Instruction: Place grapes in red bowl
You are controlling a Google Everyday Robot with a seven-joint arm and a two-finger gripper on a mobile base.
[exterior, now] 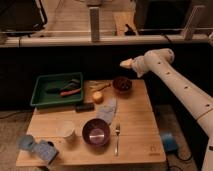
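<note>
Already grapes (121, 81) fill red bowl (122, 86); hand (126, 63) hovers above.

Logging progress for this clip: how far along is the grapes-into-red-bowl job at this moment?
Done: the red bowl at the table's far right corner holds something dark, which looks like the grapes. In hand: nothing visibly held; the gripper hangs above and just right of the bowl, apart from it. Left: probably only pulling the arm away. The purple bowl near the front plays no part.
</note>
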